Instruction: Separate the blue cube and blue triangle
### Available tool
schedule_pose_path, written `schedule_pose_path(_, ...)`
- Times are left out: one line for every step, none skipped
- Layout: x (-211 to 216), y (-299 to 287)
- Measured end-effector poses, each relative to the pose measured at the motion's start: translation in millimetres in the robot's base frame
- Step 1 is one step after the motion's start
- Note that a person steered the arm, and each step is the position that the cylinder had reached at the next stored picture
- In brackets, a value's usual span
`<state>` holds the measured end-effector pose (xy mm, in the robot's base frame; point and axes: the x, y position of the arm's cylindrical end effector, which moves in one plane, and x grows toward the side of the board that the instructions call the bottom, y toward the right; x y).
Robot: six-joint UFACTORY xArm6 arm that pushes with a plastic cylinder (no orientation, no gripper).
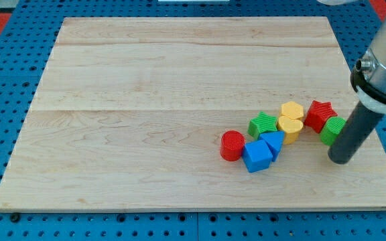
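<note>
The blue cube (pixel 257 156) lies right of the board's middle, near the view's bottom. The blue triangle (pixel 273 141) touches its upper right side. My tip (pixel 341 158) rests on the board to the right of both, roughly 100 px from the blue triangle, just below the green block (pixel 332 130) at the right end of the cluster.
A red cylinder (pixel 232 145) touches the blue cube's left side. A green star (pixel 263 124), a yellow heart (pixel 289 126), a yellow hexagon (pixel 292 110) and a red star (pixel 319 114) crowd above. The wooden board (pixel 146 100) ends close to my tip on the right.
</note>
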<state>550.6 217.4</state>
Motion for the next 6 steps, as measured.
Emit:
schedule_pose_path(17.9,-32.0)
schedule_pose_path(21.8,-93.9)
schedule_pose_path(-3.3,-104.5)
schedule_pose_path(-36.2,-105.3)
schedule_pose_path(-53.2,-120.1)
schedule_pose_path(-66.3,-125.7)
